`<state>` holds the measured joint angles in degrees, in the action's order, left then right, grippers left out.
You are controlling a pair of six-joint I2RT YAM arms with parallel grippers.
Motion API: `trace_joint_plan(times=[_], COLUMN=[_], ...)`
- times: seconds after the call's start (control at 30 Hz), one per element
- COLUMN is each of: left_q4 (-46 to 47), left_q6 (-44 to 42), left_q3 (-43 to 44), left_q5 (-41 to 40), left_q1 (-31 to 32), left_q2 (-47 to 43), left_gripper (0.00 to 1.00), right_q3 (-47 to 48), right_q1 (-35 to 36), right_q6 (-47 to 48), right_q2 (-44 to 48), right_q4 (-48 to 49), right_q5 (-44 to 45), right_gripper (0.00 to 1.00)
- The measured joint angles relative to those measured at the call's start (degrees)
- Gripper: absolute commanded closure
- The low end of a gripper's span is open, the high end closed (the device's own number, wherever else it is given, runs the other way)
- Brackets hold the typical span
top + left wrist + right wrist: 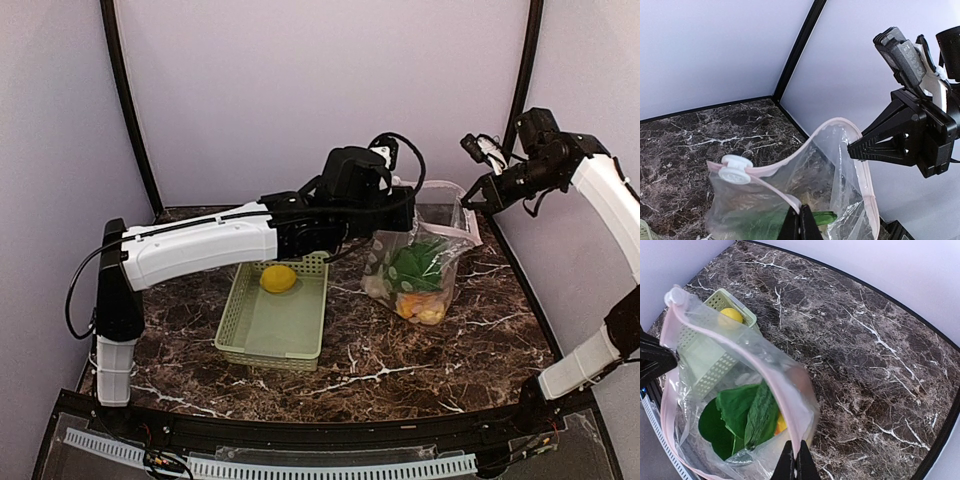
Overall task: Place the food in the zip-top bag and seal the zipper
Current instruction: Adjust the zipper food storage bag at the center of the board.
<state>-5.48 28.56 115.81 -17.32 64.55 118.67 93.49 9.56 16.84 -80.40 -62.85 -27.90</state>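
The clear zip-top bag [420,262] is held up over the marble table, its mouth held open. My left gripper [406,210] is shut on the near side of the pinkish zipper strip [790,197], with its fingertips [800,225] pinching that strip. The white slider tab [735,169] sits at the strip's left end. My right gripper [468,198] is shut on the opposite side of the strip [790,410]. Inside the bag lie green bok choy [732,407], a dark green cucumber [760,415] and an orange-yellow fruit [781,424]. A yellow lemon [278,278] lies in the basket.
A pale green lattice basket [270,335] sits left of the bag, under my left arm. Walls close in behind and on both sides, with black corner posts [130,110]. The table's near edge has a black rail [300,435].
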Motion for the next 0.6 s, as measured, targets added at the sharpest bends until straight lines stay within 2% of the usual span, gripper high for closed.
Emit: trace_joint_plan(times=[0.27,0.5,0.53,0.6], left_q4=[3.9,4.3,4.3,4.6], left_q6=[-4.3,-7.7,-7.9,-8.2], left_q3=[-0.5,-0.5,-0.6,-1.5], left_q5=[-2.8,-3.3,-3.3,-3.0], left_q1=[-0.5,-1.4,-1.6,-1.8], left_q2=[0.0,0.0,0.0,-0.3], left_gripper=[0.99,0.98,0.97,0.83], right_q3=[6.0,9.4,8.6,5.8], right_q1=[-0.8,-1.0,-1.0,-1.0], right_q6=[-0.4,-0.4,-0.4,-0.4], right_q2=[-3.5,-3.2,-3.0,-2.4], right_q4=[-0.2,1.0,1.5,2.3], right_q5=[2.4,-1.0,-1.7,-3.1], right_gripper=[1.00,1.00,1.00,1.00])
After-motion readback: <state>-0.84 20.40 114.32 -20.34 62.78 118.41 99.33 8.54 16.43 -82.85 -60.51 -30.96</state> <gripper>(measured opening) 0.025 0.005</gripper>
